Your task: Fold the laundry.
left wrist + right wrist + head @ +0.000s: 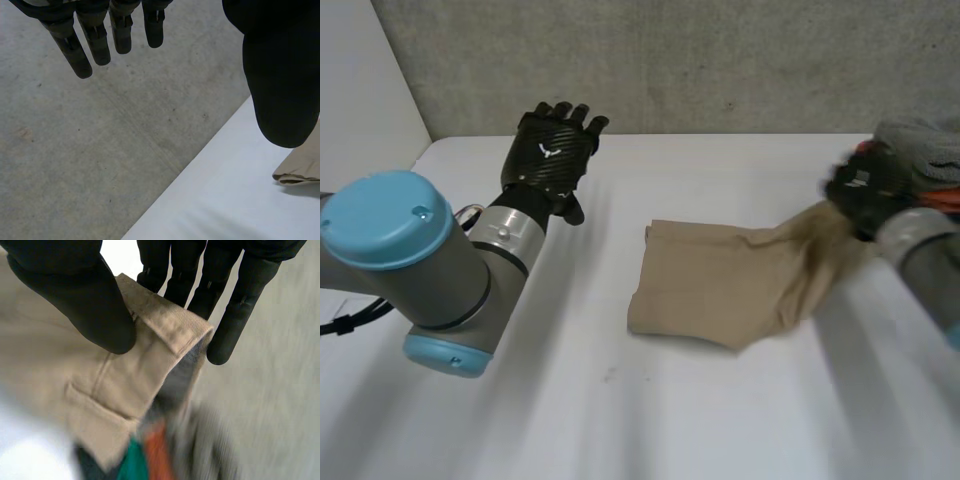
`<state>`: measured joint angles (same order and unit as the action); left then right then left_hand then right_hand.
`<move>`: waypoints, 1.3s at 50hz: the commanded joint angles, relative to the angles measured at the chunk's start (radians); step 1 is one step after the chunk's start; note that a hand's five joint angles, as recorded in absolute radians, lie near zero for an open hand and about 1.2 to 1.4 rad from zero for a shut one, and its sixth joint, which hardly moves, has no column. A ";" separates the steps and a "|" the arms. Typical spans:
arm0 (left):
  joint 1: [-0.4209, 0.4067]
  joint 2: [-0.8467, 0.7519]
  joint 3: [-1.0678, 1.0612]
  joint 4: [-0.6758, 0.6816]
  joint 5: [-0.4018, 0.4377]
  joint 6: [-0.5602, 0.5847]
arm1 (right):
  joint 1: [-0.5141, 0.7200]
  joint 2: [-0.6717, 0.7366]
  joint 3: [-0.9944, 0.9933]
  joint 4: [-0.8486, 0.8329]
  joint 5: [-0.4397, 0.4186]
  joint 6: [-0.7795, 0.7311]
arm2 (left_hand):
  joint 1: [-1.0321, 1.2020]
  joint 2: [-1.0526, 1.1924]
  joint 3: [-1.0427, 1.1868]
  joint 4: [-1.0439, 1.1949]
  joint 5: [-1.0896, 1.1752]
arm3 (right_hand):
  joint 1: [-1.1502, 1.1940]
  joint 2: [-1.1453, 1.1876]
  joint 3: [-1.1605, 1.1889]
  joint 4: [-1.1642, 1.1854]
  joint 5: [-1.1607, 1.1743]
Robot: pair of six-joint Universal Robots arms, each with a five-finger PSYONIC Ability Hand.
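Fingers (235, 315) and thumb of the right hand (865, 190) pinch the lifted waistband of the tan garment (710, 285) — the left hand (552, 150) hovers, fingers straight, over the desk (520, 400).

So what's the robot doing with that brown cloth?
It's folding laundry. The right hand pinches one edge of the tan cloth between its thumb and fingers and holds that edge up off the white table. The rest of the cloth lies flat, partly folded. The left hand is open and raised over the far side of the table, touching nothing. A pile of other clothes sits by the right hand.
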<state>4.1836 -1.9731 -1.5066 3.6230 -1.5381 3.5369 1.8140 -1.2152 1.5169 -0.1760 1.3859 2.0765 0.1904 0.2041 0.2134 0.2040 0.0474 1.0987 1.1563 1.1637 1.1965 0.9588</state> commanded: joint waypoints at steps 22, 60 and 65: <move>-0.049 -0.064 0.183 0.002 0.001 -0.056 | 0.214 -0.004 -0.021 -0.091 -0.216 0.737 | -0.012 -0.026 -0.035 -0.026 -0.044 | -0.924 -0.982 -0.989 -1.022 -0.959; -0.211 -0.483 0.565 -0.635 -0.135 -0.062 | 0.061 0.358 -0.342 0.359 -0.099 0.585 | 0.014 0.001 -0.009 0.001 -0.017 | -0.924 -0.982 -0.989 -1.022 -0.959; -0.223 -0.414 0.569 -0.624 -0.086 -0.067 | 0.061 0.272 -0.294 0.328 -0.087 0.586 | -0.012 -0.026 -0.035 -0.026 -0.044 | -0.924 -0.982 -0.989 -1.022 -0.959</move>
<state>3.9767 -2.4544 -0.9419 2.9864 -1.6720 3.4749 1.8723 -0.8523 1.1760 0.1813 1.2909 2.6569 0.1905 0.2041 0.2134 0.2041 0.0475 0.1906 0.1897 0.2015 0.2059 0.0451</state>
